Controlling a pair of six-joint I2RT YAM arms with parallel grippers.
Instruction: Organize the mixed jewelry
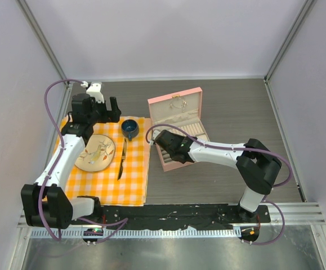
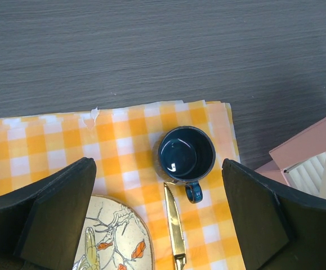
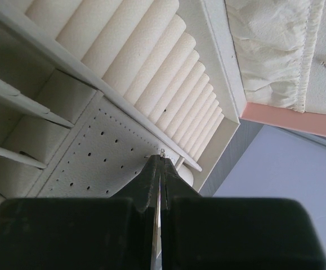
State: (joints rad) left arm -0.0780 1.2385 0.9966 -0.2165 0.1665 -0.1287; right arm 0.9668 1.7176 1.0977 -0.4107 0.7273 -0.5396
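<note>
Right wrist view has the right hand (image 3: 161,161) clenched on a tiny silvery stud (image 3: 161,152) just over the perforated earring panel (image 3: 98,160) (presumably to seat it in a hole), left hand (image 2: 157,166) released above the cup (image 2: 185,153).

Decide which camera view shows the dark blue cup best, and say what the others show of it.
Left wrist view: the cup sits large mid-frame, its inside and handle plain. The top external view shows it small, near the plate. The right wrist view shows the jewelry box, no cup.
</note>
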